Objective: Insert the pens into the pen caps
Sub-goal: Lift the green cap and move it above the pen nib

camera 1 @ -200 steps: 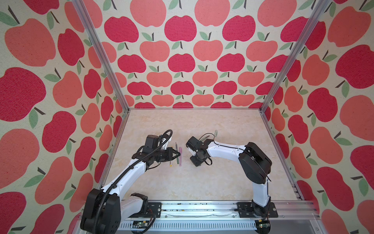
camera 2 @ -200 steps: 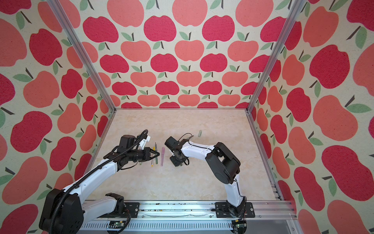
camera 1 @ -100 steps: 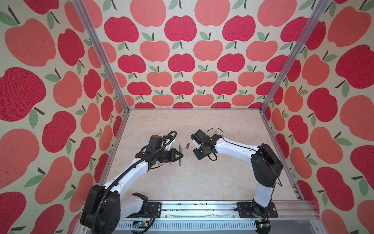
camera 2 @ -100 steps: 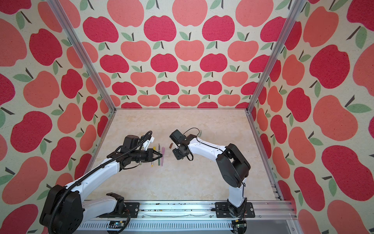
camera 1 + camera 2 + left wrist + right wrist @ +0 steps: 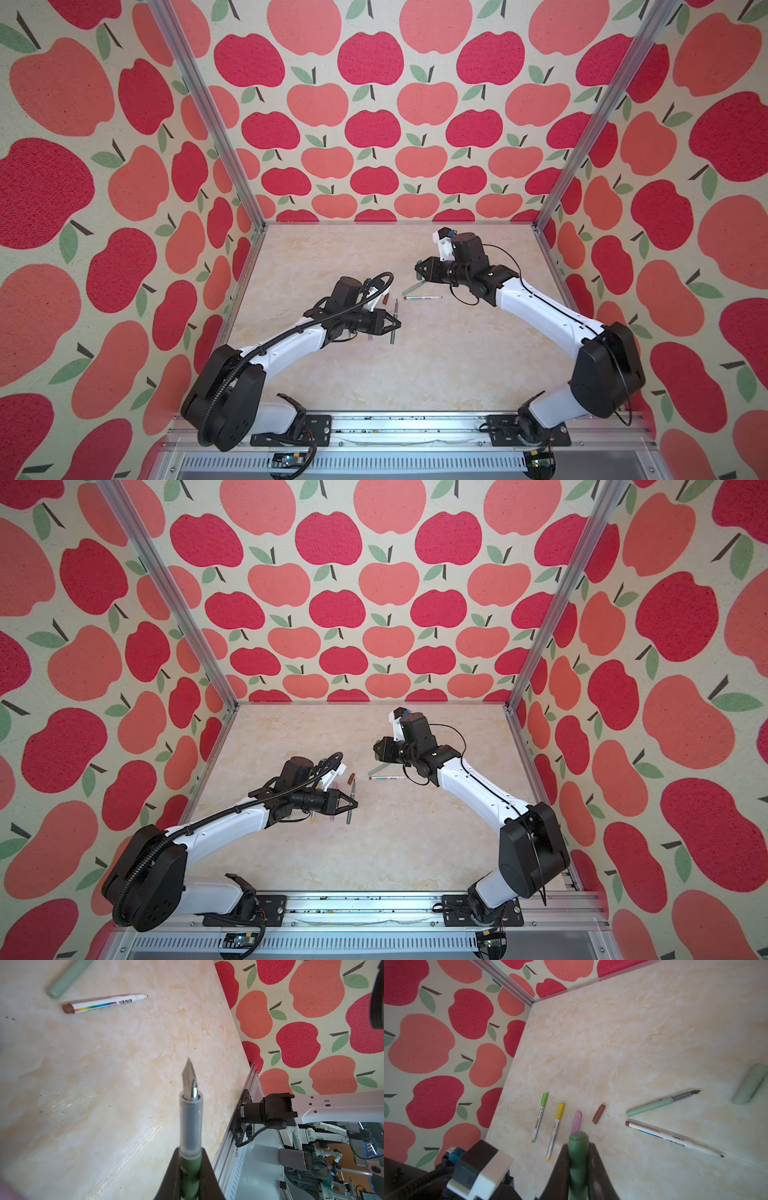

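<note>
Now, left jaws clamped on the dark green pen (image 5: 190, 1126), its grey grip section and bare steel nib sticking out, held left of centre over the worktop (image 5: 104, 1084). Farther back on the right, the right jaws squeeze the dark green cap (image 5: 578, 1142), rounded end showing. Pen and cap are well apart.

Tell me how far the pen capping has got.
Done: the lime pen and yellow pen lie capped; the pink pen seems capped but is partly hidden. In hand: left gripper grips the green pen, right gripper the green cap, not yet joined. To do: brown cap lies loose from the white pen, sage cap lies apart from the bare-nibbed sage pen.
</note>
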Motion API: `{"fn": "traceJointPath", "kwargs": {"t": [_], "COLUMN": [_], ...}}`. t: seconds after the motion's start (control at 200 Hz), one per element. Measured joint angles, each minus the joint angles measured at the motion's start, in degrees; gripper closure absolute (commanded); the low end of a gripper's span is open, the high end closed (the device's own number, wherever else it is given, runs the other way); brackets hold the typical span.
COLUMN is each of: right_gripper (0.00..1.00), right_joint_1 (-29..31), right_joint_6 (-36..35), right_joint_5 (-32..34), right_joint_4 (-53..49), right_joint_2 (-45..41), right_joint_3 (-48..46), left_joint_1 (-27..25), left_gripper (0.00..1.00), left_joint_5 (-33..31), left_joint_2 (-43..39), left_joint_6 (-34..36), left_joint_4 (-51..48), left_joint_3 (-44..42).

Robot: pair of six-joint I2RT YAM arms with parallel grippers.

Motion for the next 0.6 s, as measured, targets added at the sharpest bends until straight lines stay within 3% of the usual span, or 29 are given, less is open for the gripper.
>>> {"fn": "traceJointPath", "kwargs": {"t": [0.28, 0.6], "right_gripper": [0.97, 0.98], "right_joint_1": [0.11, 0.87], "right_joint_6": [6.88, 8.96], "right_joint_5": [-8.15, -10.75], "right_joint_4": [8.22, 9.94], "right_joint_2": [1.70, 2.54], "right_joint_3": [-1.27, -3.98], "left_joint_1": [-1.42, -1.62], "left_gripper": [1.00, 1.00], "left_joint_5": [0.44, 0.42], "left_joint_2": [1.77, 1.95], "left_joint_6": [-0.59, -1.20], "left_joint_4": [4.13, 5.20], "left_joint_3": [0.72, 1.44]}}
